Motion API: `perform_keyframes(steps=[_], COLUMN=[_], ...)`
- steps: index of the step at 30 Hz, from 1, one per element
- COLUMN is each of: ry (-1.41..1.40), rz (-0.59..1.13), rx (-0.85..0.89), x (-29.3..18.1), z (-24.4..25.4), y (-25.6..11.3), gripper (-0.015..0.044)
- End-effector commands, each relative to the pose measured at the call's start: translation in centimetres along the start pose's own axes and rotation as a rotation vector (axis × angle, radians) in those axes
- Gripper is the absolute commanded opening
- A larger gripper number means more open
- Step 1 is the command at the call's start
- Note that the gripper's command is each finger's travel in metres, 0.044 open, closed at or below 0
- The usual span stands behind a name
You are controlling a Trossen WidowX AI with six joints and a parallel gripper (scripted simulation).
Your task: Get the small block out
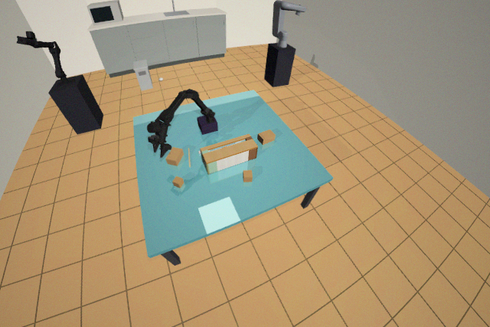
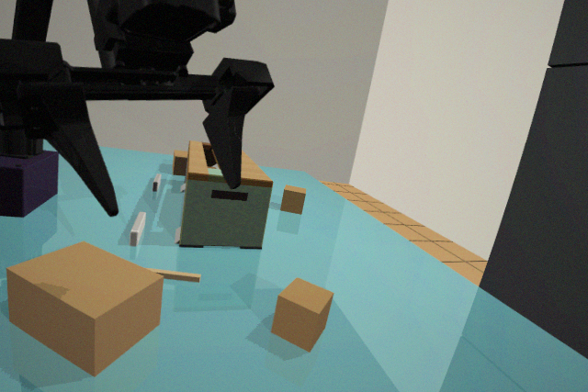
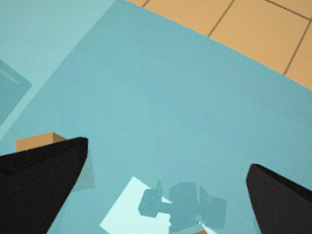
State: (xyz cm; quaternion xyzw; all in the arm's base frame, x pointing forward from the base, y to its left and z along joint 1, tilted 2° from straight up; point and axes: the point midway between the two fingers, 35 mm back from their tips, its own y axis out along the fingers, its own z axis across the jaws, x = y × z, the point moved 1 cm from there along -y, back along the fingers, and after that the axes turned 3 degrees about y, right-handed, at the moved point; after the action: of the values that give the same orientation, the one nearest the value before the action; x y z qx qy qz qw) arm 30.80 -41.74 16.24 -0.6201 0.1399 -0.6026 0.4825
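Note:
The box (image 1: 228, 153) stands in the middle of the teal table, with a tan top, a pale front and a green end wall (image 2: 222, 217) that has a dark slot (image 2: 229, 196). The top has a long opening (image 2: 209, 155). I cannot see the small block on the shelf inside in any view. My gripper (image 1: 160, 149) hangs left of the box, above the table, fingers pointing down. It is open and empty; it also shows in the exterior view (image 2: 172, 197) and the wrist view (image 3: 166, 156). Only bare table lies between the fingers.
A large tan block (image 1: 174, 155) sits right beside the gripper, with a thin stick (image 1: 189, 157) between it and the box. Small tan cubes lie at the front left (image 1: 178, 181) and in front of the box (image 1: 247, 175); another block (image 1: 266, 136) lies behind right. The arm's purple base (image 1: 207, 124) stands behind.

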Motion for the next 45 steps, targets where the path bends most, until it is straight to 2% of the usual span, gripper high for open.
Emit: perform_keyframes(steps=[1, 15, 20, 24, 34, 45], ry=[0.063, 0.230, 0.317, 0.418, 0.434, 0.434], rz=[0.138, 0.581, 0.734, 0.882, 0.902, 0.902], rx=[0.067, 0.057, -0.047, -0.227, -0.262, -0.262], x=[-4.5, -19.8, -24.8, -30.0, -30.8, -31.5], z=[5.3, 16.0, 16.7, 16.3, 16.1, 16.0], y=[-1.2, -8.1, -11.1, -14.8, -15.5, -14.3], gripper=[0.0400, 0.0400, 0.0400, 0.0400, 0.0400, 0.0400])
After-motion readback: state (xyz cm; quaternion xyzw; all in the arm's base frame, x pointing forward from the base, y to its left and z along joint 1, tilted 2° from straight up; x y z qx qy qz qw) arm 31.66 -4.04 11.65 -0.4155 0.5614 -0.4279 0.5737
